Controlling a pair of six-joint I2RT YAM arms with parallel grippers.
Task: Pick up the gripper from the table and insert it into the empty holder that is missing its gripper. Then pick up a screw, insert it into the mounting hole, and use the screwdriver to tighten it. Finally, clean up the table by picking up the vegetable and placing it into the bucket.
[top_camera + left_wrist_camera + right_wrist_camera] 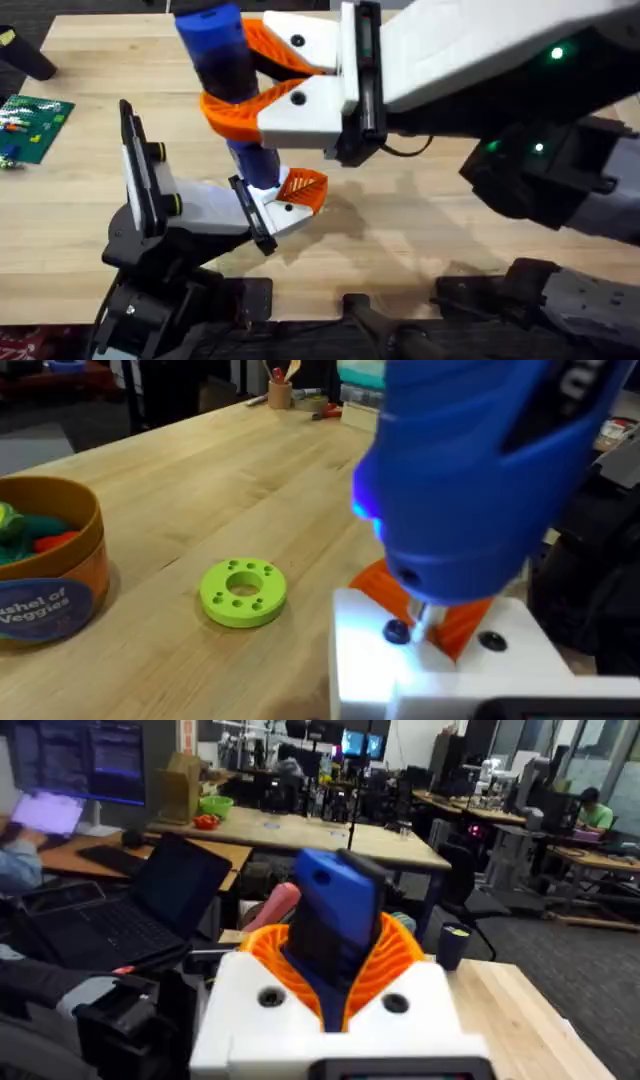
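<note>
1. The small orange gripper (303,188) already sits in the holder (190,205), at the holder's outer end near the middle of the table (400,230), so the insertion step looks done.
2. A screw appears to be in the mounting hole: in the left wrist view the tip of the screwdriver (470,470) comes down onto the white base next to a dark screw head (397,631), with the orange finger just behind it. The tightening step seems to be the one in hand; how far the screw is driven cannot be told.
3. The clean-up is harder to judge. A bucket (45,575) marked for veggies stands on the table with coloured items inside, and a green ring-shaped disc (243,593) lies near it.
4. The right gripper (255,85) has its curved orange fingers (235,108) clamped around the blue handle of the screwdriver, holding it upright over the holder.
5. The right wrist view confirms the pinch: orange pads hug the blue handle on both sides.
6. The left gripper looks closed at the tip of the screwdriver.
</note>
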